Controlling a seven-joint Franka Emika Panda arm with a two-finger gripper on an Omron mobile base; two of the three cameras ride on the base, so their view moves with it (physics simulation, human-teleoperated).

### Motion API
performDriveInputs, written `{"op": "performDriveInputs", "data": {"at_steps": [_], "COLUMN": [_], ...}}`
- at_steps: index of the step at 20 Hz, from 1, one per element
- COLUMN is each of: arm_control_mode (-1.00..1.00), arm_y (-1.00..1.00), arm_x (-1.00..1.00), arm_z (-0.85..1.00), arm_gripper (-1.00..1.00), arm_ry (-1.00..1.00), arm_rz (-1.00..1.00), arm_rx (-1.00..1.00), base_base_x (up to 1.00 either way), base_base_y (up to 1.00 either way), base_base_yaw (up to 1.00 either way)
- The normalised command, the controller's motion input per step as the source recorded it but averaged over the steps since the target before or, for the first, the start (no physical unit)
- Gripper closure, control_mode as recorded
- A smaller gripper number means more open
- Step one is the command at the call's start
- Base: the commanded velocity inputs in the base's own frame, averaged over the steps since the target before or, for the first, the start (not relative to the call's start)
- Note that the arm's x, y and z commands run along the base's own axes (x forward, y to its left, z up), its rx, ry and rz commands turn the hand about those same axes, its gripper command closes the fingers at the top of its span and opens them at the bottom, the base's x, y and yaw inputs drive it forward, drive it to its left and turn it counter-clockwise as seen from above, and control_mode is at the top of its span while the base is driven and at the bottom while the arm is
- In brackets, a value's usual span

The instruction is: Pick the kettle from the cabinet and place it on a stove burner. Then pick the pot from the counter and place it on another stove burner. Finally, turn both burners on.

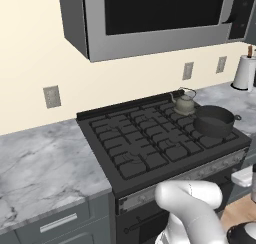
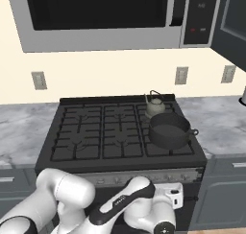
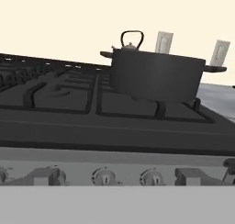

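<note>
On the black cast-iron grate (image 2: 96,132), the wide dark charcoal pot (image 3: 156,74) sits above and beyond the released gripper; small grey-olive kettle (image 3: 131,40) behind it.

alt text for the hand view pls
A wide dark charcoal pot sits on the black cast-iron stove grate, seen from low at the front. A small grey kettle's arched handle rises behind it; silver control knobs line the bottom.
</note>
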Motion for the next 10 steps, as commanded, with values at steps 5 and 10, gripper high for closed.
{"op": "performDriveInputs", "data": {"at_steps": [5,10], "arm_control_mode": [-1.00,-1.00], "arm_y": [-0.01,-0.08], "arm_x": [0.05,0.06], "arm_z": [-0.24,-0.09], "arm_gripper": [-1.00,-1.00], "arm_ry": [-0.04,-0.08], "arm_rz": [-0.01,0.00], "arm_rx": [0.00,0.00], "base_base_x": [0.00,0.00], "base_base_y": [0.00,0.00], "base_base_yaw": [0.00,0.00]}}
